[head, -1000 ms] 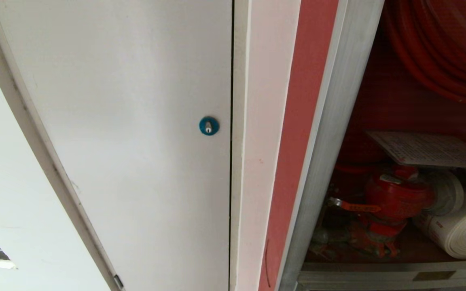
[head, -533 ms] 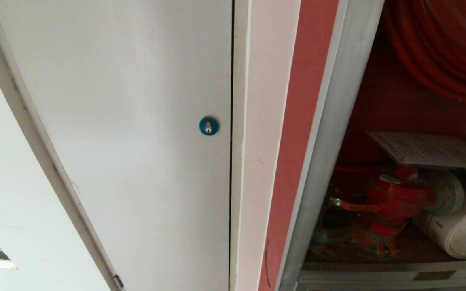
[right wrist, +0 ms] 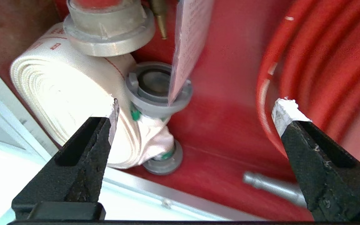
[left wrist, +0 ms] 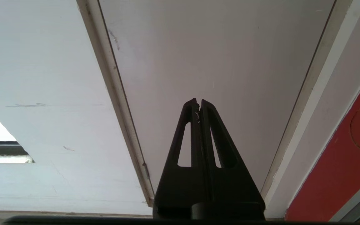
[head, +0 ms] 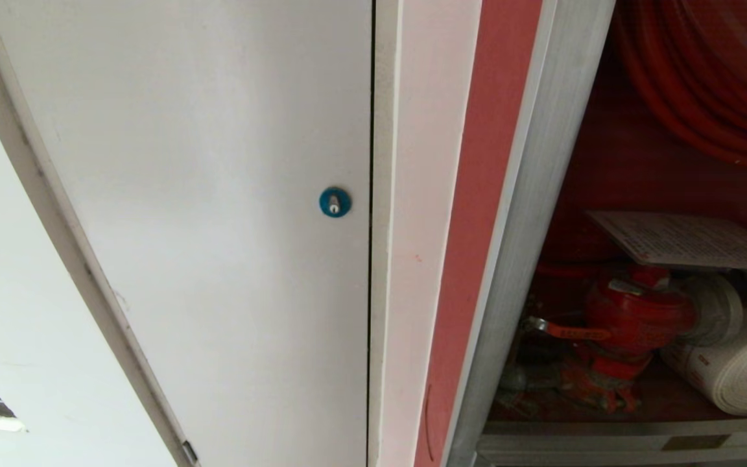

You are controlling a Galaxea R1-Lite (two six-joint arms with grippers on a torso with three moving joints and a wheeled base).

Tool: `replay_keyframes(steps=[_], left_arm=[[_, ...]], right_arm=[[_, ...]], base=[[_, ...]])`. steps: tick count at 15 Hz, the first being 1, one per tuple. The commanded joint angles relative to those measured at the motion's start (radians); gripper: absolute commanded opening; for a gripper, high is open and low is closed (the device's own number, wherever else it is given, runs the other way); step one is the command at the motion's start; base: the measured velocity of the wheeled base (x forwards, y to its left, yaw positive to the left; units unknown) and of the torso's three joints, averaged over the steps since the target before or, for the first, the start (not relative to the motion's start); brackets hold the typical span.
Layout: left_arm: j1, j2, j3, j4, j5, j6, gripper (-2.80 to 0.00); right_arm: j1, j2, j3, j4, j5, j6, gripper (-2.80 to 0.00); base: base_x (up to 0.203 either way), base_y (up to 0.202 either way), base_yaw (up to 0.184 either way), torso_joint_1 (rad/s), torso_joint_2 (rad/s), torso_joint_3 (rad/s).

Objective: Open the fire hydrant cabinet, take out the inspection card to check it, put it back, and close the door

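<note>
Head view: fire hydrant cabinet (head: 529,214) open at right, red interior exposed. Inspection card (head: 688,241) lies flat above red valve (head: 636,318), beside white rolled hose (head: 740,376). Plain white door (head: 218,194) with blue lock (head: 335,202) at left. No gripper visible.

Left wrist view: left gripper (left wrist: 199,104) faces white door, jaws together, empty.

Right wrist view: right gripper (right wrist: 195,112) inside cabinet, jaws wide apart, holding nothing. Card seen edge-on, resting on grey hose coupling (right wrist: 150,90); red hose reel (right wrist: 323,62) alongside.
</note>
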Motion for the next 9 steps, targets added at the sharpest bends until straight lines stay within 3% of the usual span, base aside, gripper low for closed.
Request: replay_keyframes(steps=[1, 9], left_arm=[[0.000, 0.001, 0.008, -0.001, 0.001, 0.000, -2.80], [0.000, 0.001, 0.006, 0.000, 0.000, 0.000, -2.80]], right_arm=[[-0.001, -0.080, 0.014, 0.001, 0.000, -0.009, 0.00], [0.001, -0.168, -0.004, 0.001, 0.001, -0.008, 0.00]], base=[[0.000, 0.000, 0.000, 0.000, 0.00, 0.000], [0.000, 0.000, 0.000, 0.000, 0.00, 0.000]])
